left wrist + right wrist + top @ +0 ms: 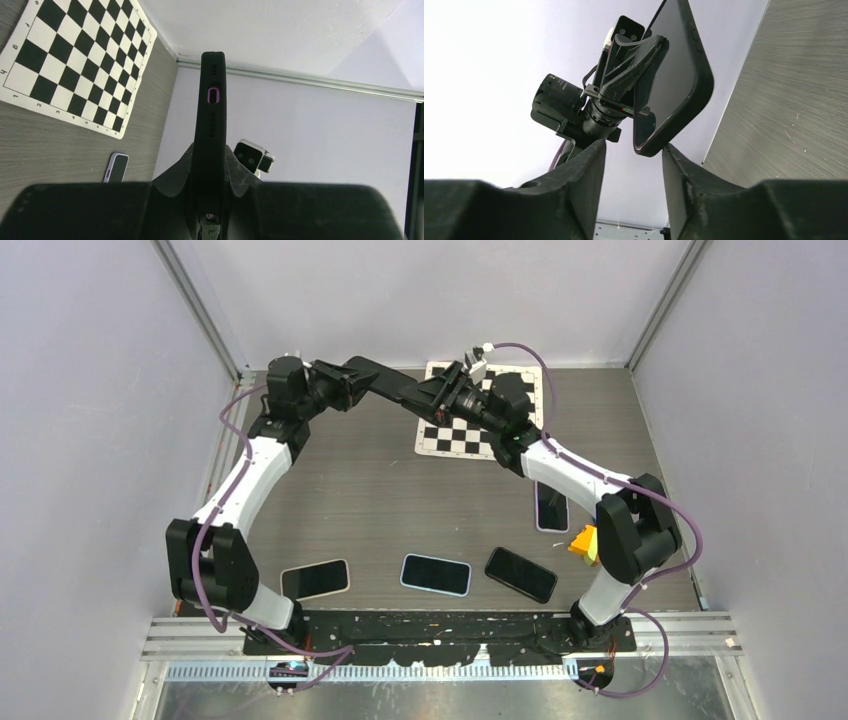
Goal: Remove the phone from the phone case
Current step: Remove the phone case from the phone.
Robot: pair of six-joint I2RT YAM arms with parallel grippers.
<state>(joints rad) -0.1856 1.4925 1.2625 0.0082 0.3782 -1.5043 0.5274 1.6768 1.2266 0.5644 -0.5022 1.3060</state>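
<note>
Black phone case (212, 107), phone (674, 70) inside, sits clamped edgewise in the left end effector (210, 170) at twelve o'clock; the right end effector (633, 160) stands half open around its corner, seemingly without contact.

From my feed I see a chessboard mat (452, 436) at the far side of the wood-grain tabletop (400, 505). Three dark-screened phones lie along the near edge: a pale-rimmed phone (315, 579), a white-rimmed phone (436, 574) and a tilted black phone (521, 574). Right of them are a fourth phone (551, 510) and a small orange object (581, 540).
</note>
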